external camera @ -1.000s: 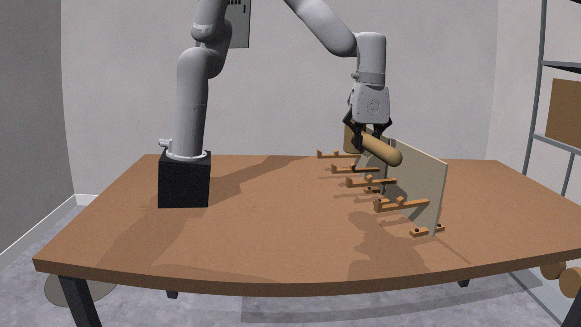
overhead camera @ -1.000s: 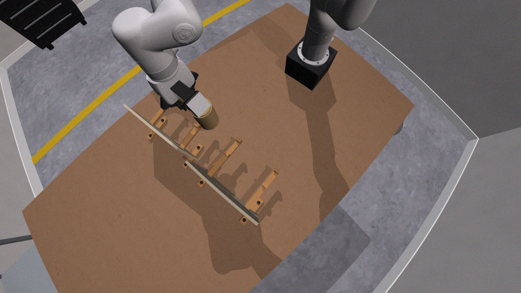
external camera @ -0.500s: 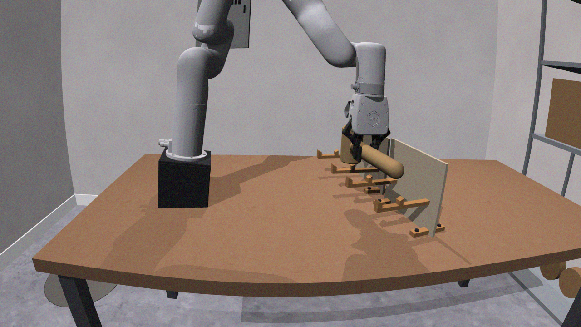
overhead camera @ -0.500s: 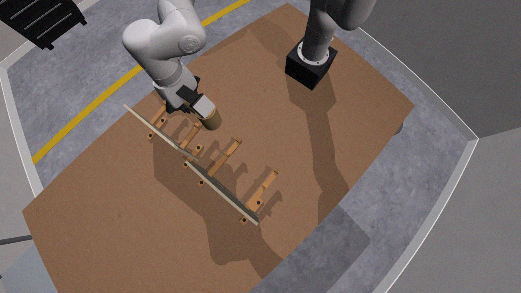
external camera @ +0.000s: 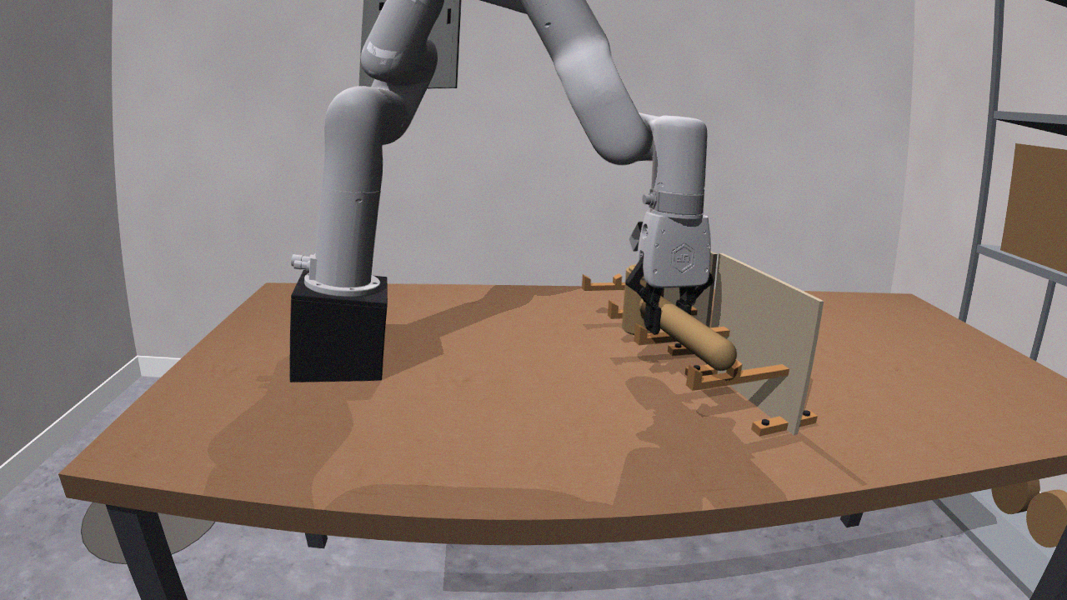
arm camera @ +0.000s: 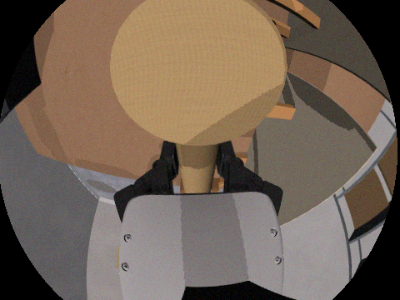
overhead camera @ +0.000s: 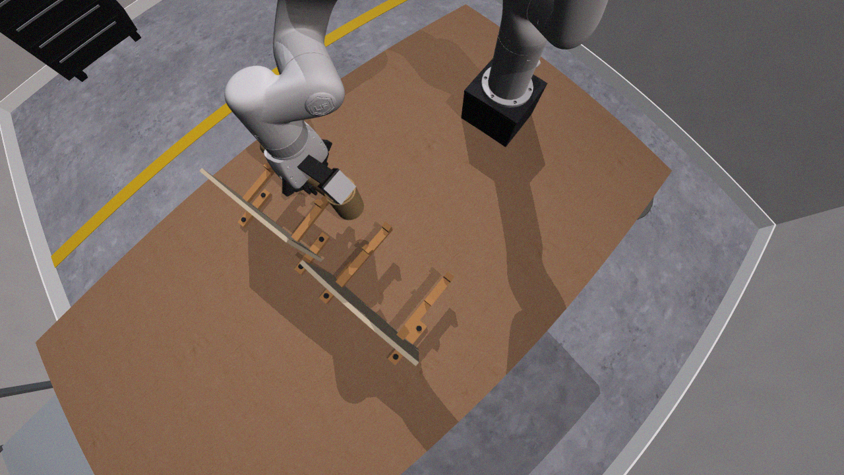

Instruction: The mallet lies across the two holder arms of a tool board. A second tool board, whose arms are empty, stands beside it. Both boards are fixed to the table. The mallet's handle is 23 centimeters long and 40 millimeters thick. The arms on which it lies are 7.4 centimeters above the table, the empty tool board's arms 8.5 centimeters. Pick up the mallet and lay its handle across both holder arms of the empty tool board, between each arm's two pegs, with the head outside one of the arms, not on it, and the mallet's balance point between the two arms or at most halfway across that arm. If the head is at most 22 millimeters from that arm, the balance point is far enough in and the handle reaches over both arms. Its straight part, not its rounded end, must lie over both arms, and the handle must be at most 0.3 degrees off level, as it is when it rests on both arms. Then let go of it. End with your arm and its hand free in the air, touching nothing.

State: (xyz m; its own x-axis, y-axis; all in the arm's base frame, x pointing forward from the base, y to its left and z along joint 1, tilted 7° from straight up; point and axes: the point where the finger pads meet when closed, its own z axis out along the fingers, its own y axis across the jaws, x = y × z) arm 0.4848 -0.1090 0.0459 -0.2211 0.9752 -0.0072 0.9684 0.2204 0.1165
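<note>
You see grey pincer (external camera: 669, 307) clenched on tan wooden mallet (external camera: 697, 342); handle low between orange holder arms (external camera: 737, 372) of beige board (external camera: 768, 335), brown worktop (external camera: 484, 387) below.

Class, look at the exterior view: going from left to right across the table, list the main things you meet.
Black cube-shaped arm base → grey gripper clamped on the tan wooden mallet → beige upright tool board → grey metal shelf unit beyond the table's right end.
</note>
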